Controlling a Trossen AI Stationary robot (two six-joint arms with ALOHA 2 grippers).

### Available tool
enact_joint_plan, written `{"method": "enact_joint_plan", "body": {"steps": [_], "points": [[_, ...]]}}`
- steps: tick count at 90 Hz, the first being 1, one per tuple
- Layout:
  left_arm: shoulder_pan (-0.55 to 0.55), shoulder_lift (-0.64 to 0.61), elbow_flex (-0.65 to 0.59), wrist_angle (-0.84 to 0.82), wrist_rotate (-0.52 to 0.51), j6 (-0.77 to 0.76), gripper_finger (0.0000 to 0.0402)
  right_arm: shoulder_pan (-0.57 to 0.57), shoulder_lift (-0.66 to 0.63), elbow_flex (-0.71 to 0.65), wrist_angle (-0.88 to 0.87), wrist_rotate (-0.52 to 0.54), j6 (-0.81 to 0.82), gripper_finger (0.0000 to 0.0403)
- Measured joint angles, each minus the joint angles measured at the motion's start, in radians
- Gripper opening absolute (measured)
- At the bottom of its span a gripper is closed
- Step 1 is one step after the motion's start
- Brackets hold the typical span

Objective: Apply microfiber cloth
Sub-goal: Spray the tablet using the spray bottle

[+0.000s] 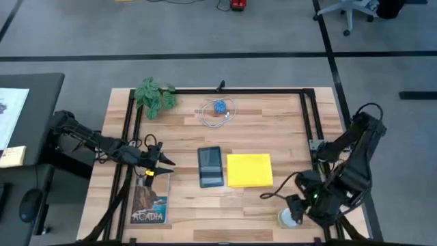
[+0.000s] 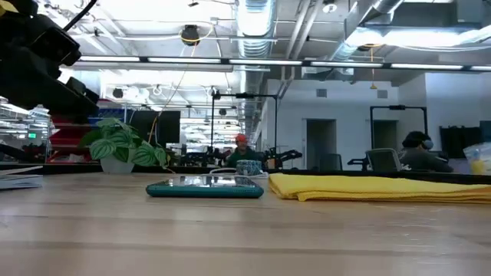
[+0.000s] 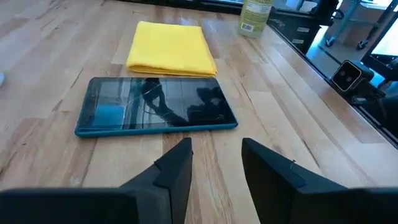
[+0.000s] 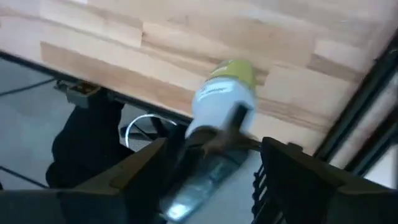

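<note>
Though folded, microfiber cloth bright yellow.

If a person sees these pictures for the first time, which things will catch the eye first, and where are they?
The bright yellow microfiber cloth stands out most; it lies folded flat near the table's middle, right beside the dark tablet. The left pincer, open, hovers on the tablet's other side, pointing toward it. At the table's near right corner the right pincer is open by a spray bottle.
</note>
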Motion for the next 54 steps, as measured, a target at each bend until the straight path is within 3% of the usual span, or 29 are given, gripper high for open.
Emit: {"method": "enact_joint_plan", "body": {"steps": [32, 41, 51, 54], "points": [[0.0, 0.0, 0.0, -0.001, 0.0, -0.019, 0.0119, 0.065, 0.112, 0.001, 0.034, -0.006, 0.047, 0.024], [0.0, 0.0, 0.0, -0.002, 0.0, -0.031, 0.0119, 0.063, 0.119, 0.001, 0.031, -0.006, 0.027, 0.0202], [0.0, 0.0, 0.0, -0.002, -0.002, -0.033, 0.0119, 0.054, 0.115, 0.005, 0.004, -0.007, -0.001, 0.0121], [0.0, 0.0, 0.0, -0.002, -0.002, -0.036, 0.0119, 0.053, 0.111, 0.005, -0.006, -0.009, -0.022, 0.0114]]}}
